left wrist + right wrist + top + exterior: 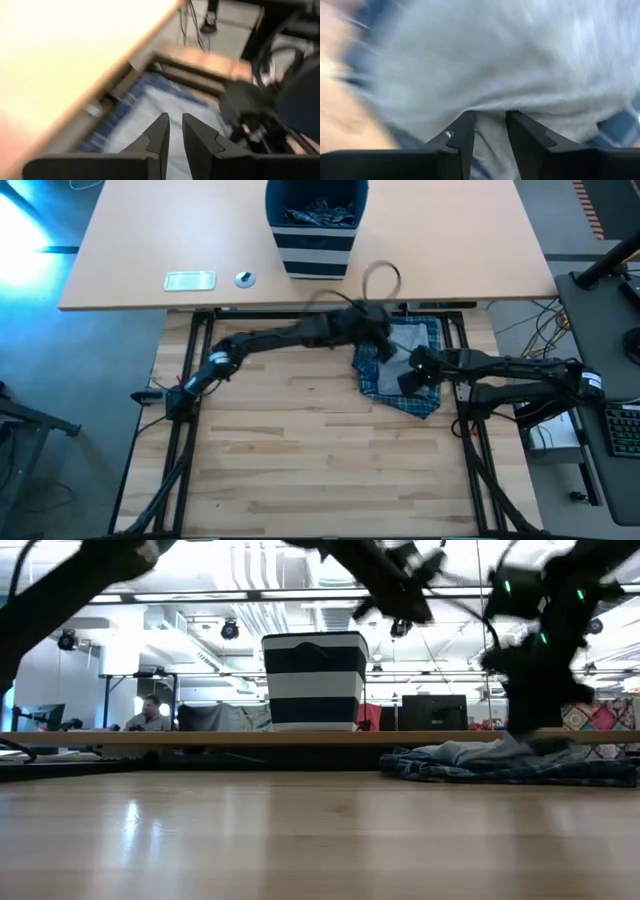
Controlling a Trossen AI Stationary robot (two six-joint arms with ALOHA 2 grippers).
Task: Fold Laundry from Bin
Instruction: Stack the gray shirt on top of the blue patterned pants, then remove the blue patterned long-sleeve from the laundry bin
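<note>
The two tables are the big pieces here: the near butcher-block work table (300,450) that the arms stand over, and a paler table (150,240) on the far side; the bin (315,225) sits on that far one, dead centre, with crumpled laundry (318,215) left inside, so I'd guess it's parked there to stay reachable without eating into folding space.

On the work table's far right there's a blue plaid garment (400,370) with a grey piece (470,753) lying on top, a flat rumpled heap; probably dumped there because both arms can meet over it.

The right gripper (489,131) is down on the heap, jaws part open over the grey cloth. The left gripper (175,137) hangs over the pile's far edge with its jaws nearly together and nothing between them that I can see; it's above the fabric, not gripping it.

What's in the way: the arms cross tightly over one small pile, and a loop of cable (382,278) hangs near the far table's edge right by the left arm. Smaller stuff: a flat pale card-like thing (190,280) and a small round object (245,278) on the far table, left of the bin, well clear.
</note>
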